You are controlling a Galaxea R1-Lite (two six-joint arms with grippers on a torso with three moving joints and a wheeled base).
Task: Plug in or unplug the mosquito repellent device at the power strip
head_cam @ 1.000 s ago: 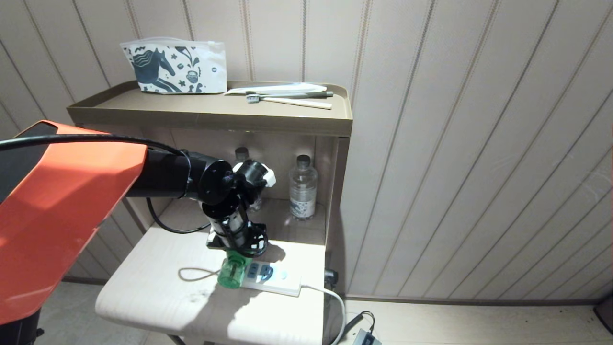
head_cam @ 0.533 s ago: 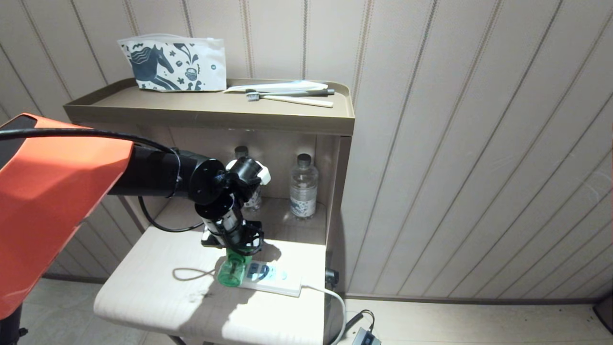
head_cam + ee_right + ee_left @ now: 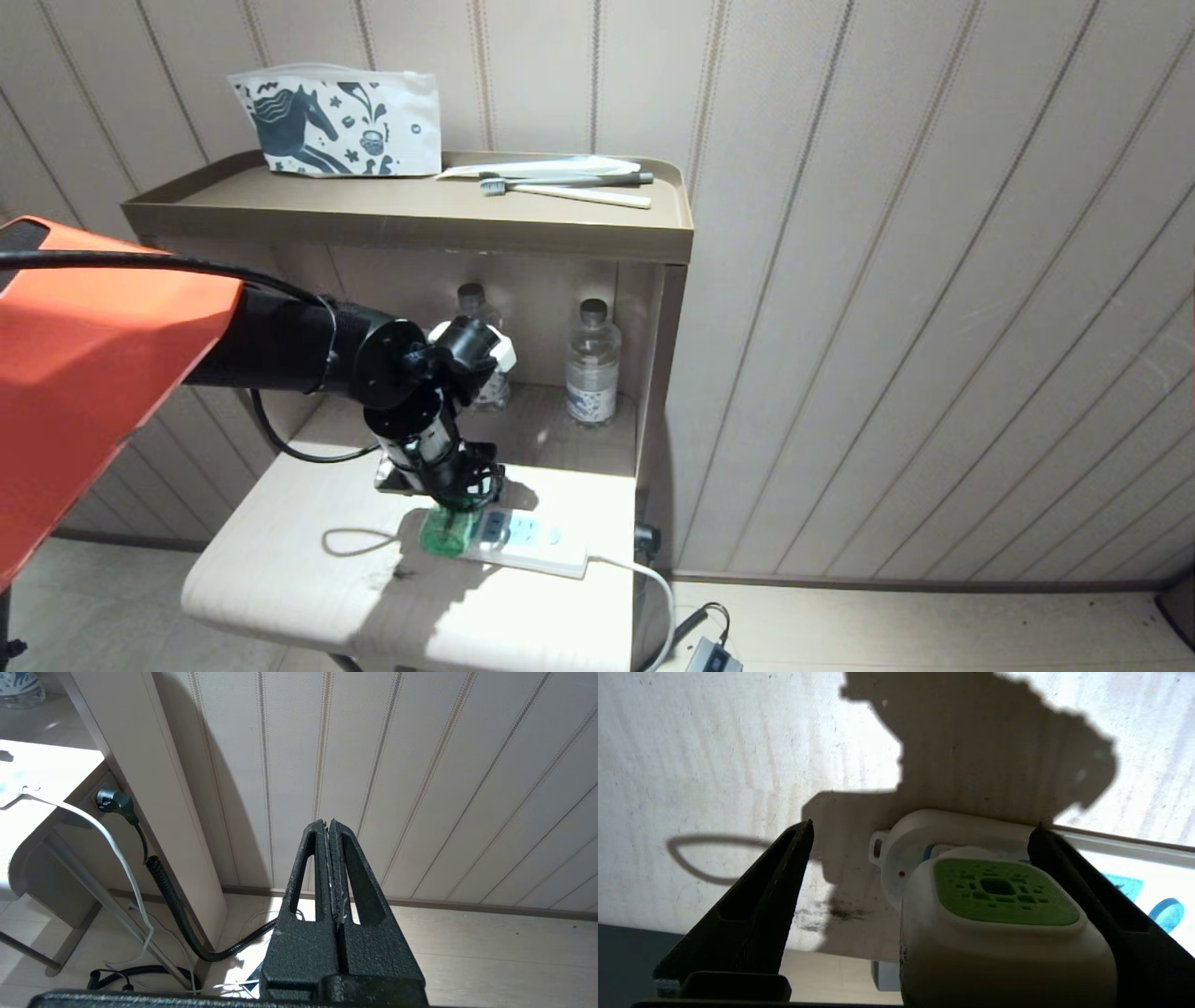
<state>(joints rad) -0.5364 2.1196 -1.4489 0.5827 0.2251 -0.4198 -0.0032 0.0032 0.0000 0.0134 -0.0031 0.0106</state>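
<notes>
The repellent sits low and left of centre in the head view, at the left end of the strip, on the pale table. The left gripper hangs directly over it, released: in the wrist view its 2 fingers stand wide on either side of the white head with a clear gap only on the left, the right finger right up against it.

The repellent looks light and rigid: hard, smooth plastic that could slip under the pads. The squarish white head is the sound place to take hold, across its 2 flat sides; the green bottle below seems the weaker part to squeeze.

Whether the prongs are seated in a socket cannot be told: the wrist and the head itself cover that joint. The bottle is mostly hidden in the wrist view.

The right gripper is clenched on nothing, parked low by the wall.
</notes>
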